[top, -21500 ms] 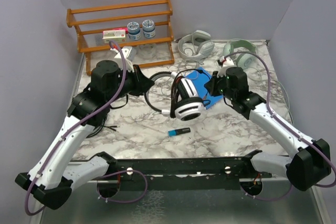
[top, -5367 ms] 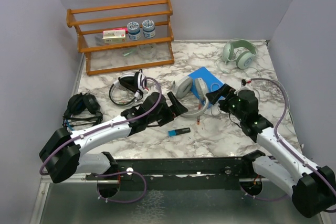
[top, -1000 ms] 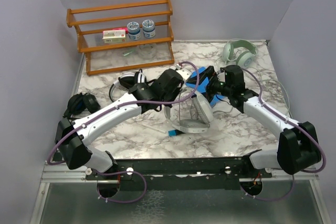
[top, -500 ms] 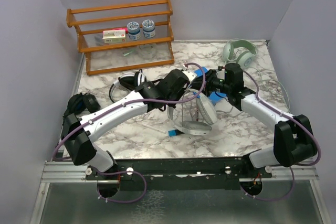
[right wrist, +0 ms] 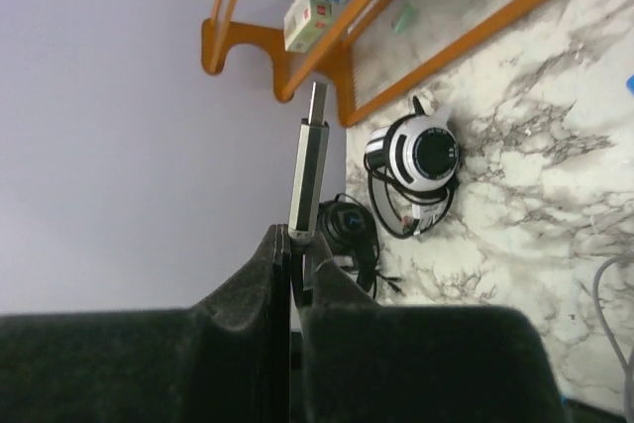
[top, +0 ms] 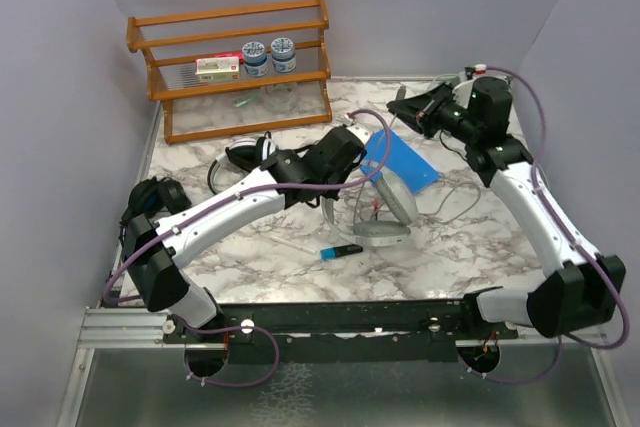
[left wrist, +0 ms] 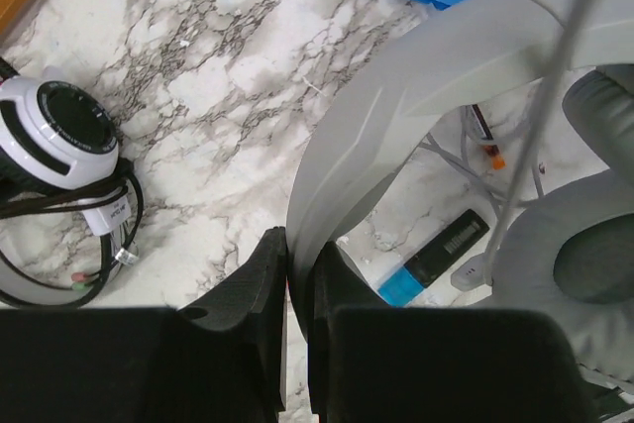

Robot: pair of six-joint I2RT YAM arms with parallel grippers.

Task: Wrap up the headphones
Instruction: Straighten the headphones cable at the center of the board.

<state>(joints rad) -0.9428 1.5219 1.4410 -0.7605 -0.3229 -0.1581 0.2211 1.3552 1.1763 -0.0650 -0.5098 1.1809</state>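
Marble table (top: 265,247), left gripper (left wrist: 297,245) clamping grey headphones (left wrist: 396,106), right gripper (right wrist: 294,235) pinching metal plug (right wrist: 309,156), clear only wrist-side.

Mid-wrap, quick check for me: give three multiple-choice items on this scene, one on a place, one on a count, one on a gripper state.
1. Where on the table does the black pair lie?
A) left edge B) centre C) far right corner
2. How many jars stand on the rack?
A) one B) two C) four
3. The left gripper is:
A) open B) shut on the pale grey headphones C) shut on a jar

1 A, it sits by the left wall. 2 B, two lids show side by side. 3 B, the left wrist view shows them clamped.
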